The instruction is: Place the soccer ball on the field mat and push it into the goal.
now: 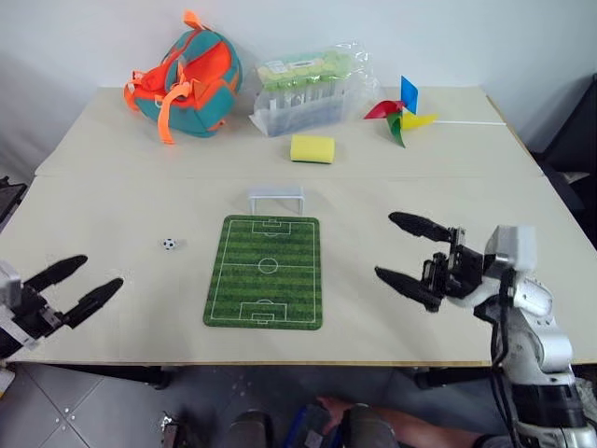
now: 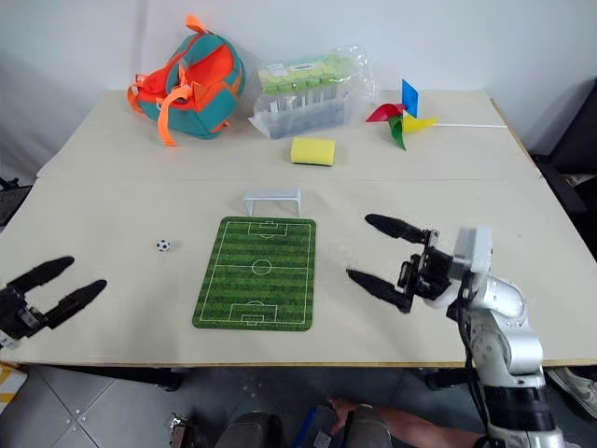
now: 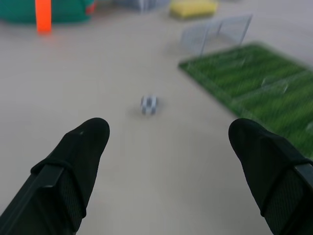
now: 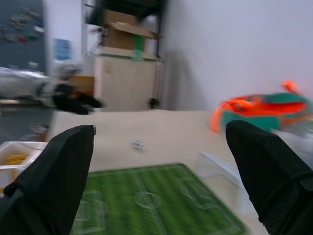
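Your left pincer [image 1: 76,285] hovers wide and empty, aimed at the ball [image 1: 169,244], which sits on the worktop [image 1: 112,196] just left of the mat [image 1: 265,272]. Right pincer [image 1: 409,254] also wide. Next: reach, close gently, then lift it onto the mat before the goal [image 1: 276,198].

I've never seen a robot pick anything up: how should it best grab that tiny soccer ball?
Probably across the middle of the soccer ball, from the left side with the open left gripper. It is round, so any opposite sides work, and it lies alone on the bare table, left of the field mat.
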Action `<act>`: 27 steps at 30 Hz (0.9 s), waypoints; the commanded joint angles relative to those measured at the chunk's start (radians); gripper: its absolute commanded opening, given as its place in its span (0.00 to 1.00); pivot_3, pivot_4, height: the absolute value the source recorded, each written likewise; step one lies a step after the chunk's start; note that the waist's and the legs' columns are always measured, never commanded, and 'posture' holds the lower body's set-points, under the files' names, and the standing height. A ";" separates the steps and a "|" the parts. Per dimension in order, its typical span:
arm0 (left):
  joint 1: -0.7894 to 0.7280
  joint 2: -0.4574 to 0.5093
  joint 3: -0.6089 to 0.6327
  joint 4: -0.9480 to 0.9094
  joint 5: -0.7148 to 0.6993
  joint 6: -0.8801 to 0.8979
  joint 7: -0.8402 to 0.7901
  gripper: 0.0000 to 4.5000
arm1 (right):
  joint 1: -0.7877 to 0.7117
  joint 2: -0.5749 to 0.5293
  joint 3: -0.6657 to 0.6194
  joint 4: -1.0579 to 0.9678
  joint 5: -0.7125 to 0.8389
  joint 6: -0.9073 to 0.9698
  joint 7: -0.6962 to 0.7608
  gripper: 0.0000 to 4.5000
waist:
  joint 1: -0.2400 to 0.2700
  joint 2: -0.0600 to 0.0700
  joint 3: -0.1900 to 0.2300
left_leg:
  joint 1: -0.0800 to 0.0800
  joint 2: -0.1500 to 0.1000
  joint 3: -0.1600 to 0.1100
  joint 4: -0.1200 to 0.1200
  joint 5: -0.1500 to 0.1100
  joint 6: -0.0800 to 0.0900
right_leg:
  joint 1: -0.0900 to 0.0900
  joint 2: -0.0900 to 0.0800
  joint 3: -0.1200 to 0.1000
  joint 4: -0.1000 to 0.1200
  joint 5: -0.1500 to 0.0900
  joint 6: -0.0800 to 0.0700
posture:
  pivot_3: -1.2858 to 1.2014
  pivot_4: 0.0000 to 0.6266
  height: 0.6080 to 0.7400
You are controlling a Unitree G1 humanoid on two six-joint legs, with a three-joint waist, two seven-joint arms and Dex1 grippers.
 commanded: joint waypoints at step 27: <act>-0.522 -0.139 -0.298 0.502 0.347 -0.176 0.183 0.99 | -0.048 0.057 -0.001 0.138 -0.156 -0.137 0.009 1.00 | 0.020 -0.002 -0.001 | 0.002 0.001 0.007 0.003 -0.002 0.000 | -0.002 0.002 0.005 0.002 0.001 0.000 | 0.52 0.24 1.00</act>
